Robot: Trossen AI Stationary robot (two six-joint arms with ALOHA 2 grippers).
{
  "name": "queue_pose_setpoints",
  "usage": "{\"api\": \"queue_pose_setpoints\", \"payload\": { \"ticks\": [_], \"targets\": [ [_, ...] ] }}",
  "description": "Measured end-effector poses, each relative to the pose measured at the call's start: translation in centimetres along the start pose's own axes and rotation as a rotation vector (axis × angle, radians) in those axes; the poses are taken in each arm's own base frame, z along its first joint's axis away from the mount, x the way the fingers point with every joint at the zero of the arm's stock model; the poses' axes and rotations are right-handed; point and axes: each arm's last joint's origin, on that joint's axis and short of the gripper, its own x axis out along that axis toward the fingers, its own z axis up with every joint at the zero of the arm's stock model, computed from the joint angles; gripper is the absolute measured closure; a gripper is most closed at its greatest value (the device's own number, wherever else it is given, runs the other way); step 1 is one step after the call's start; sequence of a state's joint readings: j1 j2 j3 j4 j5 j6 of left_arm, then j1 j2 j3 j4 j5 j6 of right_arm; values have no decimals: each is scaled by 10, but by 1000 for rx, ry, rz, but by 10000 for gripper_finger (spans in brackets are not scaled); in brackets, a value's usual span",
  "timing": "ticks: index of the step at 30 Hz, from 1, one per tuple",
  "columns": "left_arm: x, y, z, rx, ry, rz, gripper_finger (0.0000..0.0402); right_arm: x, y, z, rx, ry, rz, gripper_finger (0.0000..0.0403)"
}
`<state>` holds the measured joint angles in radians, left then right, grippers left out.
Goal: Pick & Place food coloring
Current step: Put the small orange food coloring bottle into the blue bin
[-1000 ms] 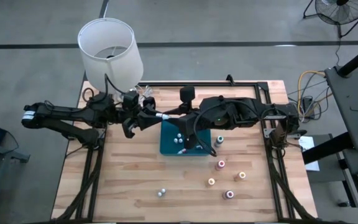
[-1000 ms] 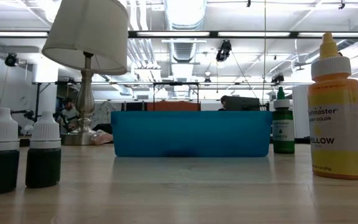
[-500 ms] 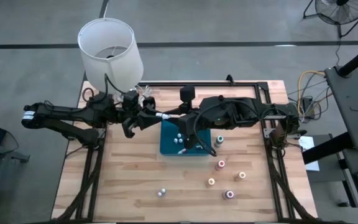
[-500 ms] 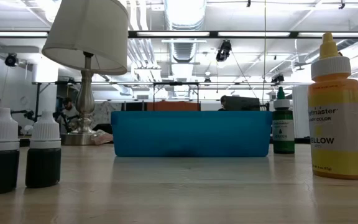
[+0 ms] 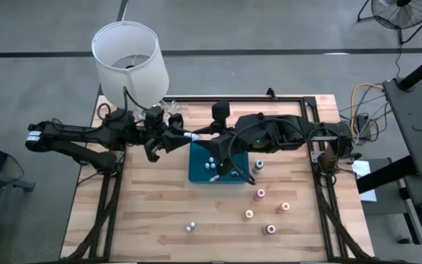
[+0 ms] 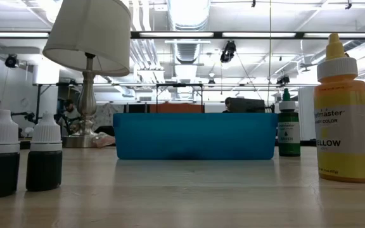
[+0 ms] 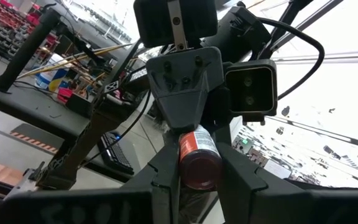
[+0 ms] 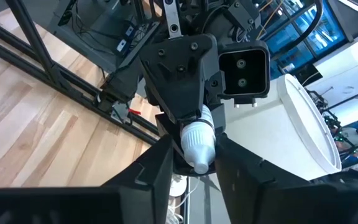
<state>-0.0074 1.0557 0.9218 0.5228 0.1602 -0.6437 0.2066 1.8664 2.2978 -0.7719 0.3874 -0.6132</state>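
Wooden tabletop (image 5: 152, 213), mid-handover: one food coloring bottle (image 7: 197, 158) spans both tools above the blue tray's (image 5: 196, 174) far edge, base toward the left tool (image 7: 197, 180), cap toward the right tool (image 8: 194, 163), only the left clamping it; other bottles stand well apart.

Blue tray (image 5: 198, 174) on pale wood-plank table (image 5: 152, 209). White lampshade (image 5: 129, 59); silver-grey lamp stem (image 6: 89, 101) in low view. 2 dark arms, black frame. Bottle between left gripper (image 7: 194, 177) fingers: dark red-brown body, red label band, white cap showing in right wrist view. Yellow bottle (image 6: 343, 117), yellow cap, dark lettering. Green bottle (image 6: 289, 130), green cap. 2 white-capped bottles (image 6: 19, 158), very dark contents. In high view, loose bottles with pink (image 5: 260, 194), orange (image 5: 285, 207), yellow, purple-pink (image 5: 269, 229) tops. Grey floor.
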Motion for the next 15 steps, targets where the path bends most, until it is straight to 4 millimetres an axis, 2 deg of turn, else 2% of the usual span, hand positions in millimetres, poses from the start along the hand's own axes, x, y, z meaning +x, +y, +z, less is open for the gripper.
{"api": "queue_pose_setpoints", "payload": {
  "ticks": [15],
  "targets": [
    [-1,3,1,3,0,22,344,-6,-4,2,7,-13,-9,309]
  ]
}}
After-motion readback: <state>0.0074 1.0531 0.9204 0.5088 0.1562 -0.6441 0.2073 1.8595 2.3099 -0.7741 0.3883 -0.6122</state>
